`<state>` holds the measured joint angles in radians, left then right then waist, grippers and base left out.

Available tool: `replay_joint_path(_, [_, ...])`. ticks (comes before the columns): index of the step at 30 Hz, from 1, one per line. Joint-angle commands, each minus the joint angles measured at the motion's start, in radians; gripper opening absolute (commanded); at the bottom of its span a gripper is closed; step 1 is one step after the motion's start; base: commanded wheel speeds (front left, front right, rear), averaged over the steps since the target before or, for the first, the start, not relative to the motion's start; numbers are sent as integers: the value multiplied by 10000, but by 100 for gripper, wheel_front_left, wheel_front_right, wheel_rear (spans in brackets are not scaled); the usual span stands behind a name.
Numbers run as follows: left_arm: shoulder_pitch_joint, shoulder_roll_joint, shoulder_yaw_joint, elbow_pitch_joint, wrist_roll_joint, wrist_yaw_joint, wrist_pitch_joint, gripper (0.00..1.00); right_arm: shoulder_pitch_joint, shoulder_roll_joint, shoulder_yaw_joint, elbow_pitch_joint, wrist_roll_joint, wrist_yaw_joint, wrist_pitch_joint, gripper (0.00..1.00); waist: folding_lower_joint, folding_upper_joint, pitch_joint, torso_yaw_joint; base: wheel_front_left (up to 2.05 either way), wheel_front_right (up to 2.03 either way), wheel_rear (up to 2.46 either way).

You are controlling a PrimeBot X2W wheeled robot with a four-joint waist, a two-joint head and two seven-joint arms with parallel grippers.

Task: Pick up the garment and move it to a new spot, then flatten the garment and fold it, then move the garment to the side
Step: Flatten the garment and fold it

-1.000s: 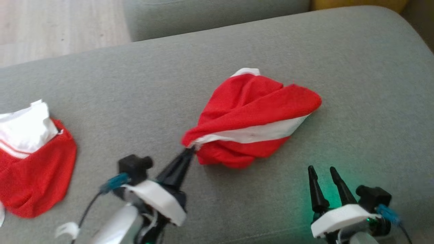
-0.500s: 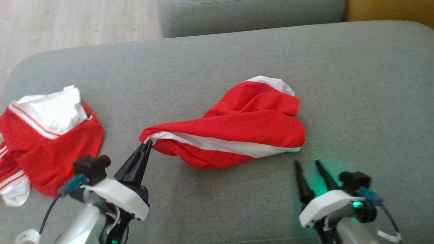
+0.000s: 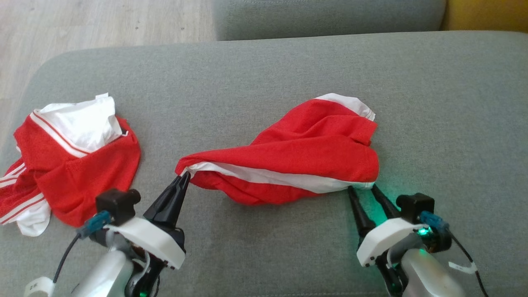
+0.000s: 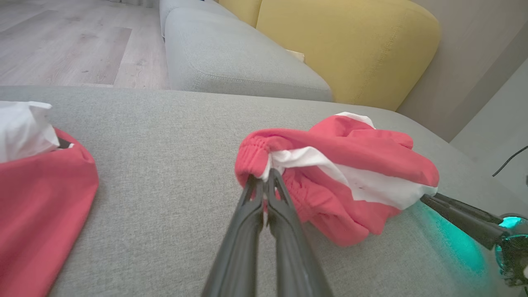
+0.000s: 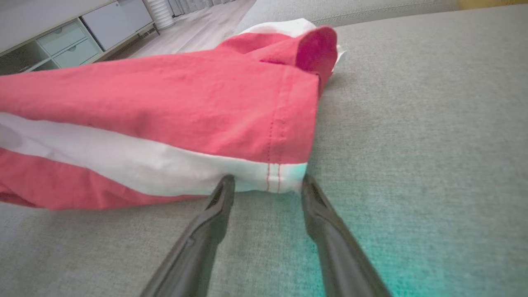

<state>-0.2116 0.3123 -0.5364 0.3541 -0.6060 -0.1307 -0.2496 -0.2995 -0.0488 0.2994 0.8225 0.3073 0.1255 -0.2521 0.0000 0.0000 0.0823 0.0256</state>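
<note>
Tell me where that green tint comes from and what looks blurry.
Head view: green glow from a light on the right gripper spills onto the grey cushion beside the red garment. Left wrist view: same teal patch at lower right; left gripper fingers soft near the bottom edge. Right wrist view: teal cast on the white hem, close fingers blurred.

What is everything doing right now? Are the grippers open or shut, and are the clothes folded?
red shorts: bunched up, not flat or folded.
left gripper: shut on the shorts' waistband.
right gripper: open, fingertips at the shorts' white hem corner.
red and white top: crumpled, lying apart, untouched.
</note>
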Motion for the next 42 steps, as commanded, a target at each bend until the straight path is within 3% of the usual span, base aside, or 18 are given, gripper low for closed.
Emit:
replay_joint_path(1, [-644,217,372,-244,-26,0,-122,0,-385,-14,288,-172,70,52,-97,0,0,0,-12,11,0,0,0])
replay_joint_path(5, [-694,260,324,-254,98,0,-122,0,-474,-14,319,-355,87,52,-97,0,0,0,-123,-6,0,0,0])
replay_joint_path(10, [-761,666,259,-619,748,0,-122,0,-195,-191,21,-1902,-13,52,-97,0,0,0,-457,-163,0,0,0])
replay_joint_path(17, [-1773,2028,-614,-2173,1196,0,-110,0,-520,-1123,-576,-4664,631,52,-97,0,0,0,-717,-462,0,0,0])
replay_joint_path(22, [-3633,3174,-1049,-3271,460,0,445,0,-1961,-1806,-1272,-5193,1077,52,124,0,0,0,-291,-610,0,0,0])
replay_joint_path(25, [-5125,3512,-1356,-3623,-107,0,770,0,-3155,-2004,-1816,-4986,1202,52,448,0,0,0,229,-637,0,0,0])
replay_joint_path(30, [-7941,3433,-2251,-3292,-974,0,858,0,-5404,-2227,-2011,-4287,1677,52,936,0,0,0,1402,-717,0,0,0])
replay_joint_path(36, [-11363,2510,-3268,-1785,-493,0,60,0,-7968,-2803,-1947,-3598,1545,52,654,0,0,0,2864,-792,0,0,0])
replay_joint_path(42, [-12952,1516,-2340,-1234,1163,0,-116,0,-9384,-3191,-2115,-3640,1303,52,150,0,0,0,3767,-982,0,0,0])
